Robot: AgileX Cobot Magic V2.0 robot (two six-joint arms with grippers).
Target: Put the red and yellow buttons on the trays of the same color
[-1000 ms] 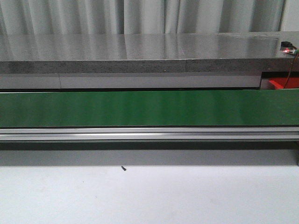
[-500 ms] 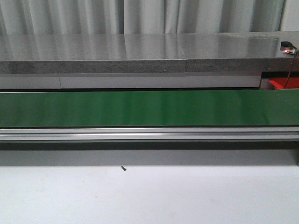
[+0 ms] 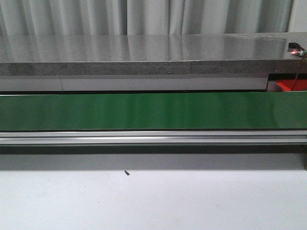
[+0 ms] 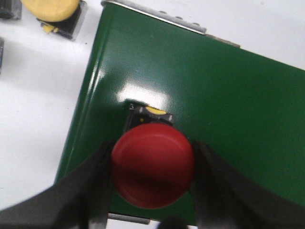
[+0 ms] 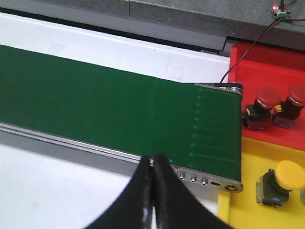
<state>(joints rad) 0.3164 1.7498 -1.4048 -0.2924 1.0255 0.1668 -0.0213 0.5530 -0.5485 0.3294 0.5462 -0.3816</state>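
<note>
Our left gripper (image 4: 152, 200) had its fingers spread either side of a red button (image 4: 152, 164) sitting on the green belt (image 4: 228, 114) near its end; whether the pads touched, we couldn't tell. Beyond it, off the belt, sat a yellow button (image 4: 51, 8). Our right gripper (image 5: 153, 191) was fully closed, empty, over the belt edge; ahead and to one side lay the red tray (image 5: 267, 62) with two red buttons (image 5: 267, 98) and the yellow tray (image 5: 248, 167) with one yellow button (image 5: 288, 175).

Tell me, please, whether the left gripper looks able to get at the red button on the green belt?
Probably yes: the left gripper already has its fingers on either side of the red button on the belt, with nothing between them.
</note>
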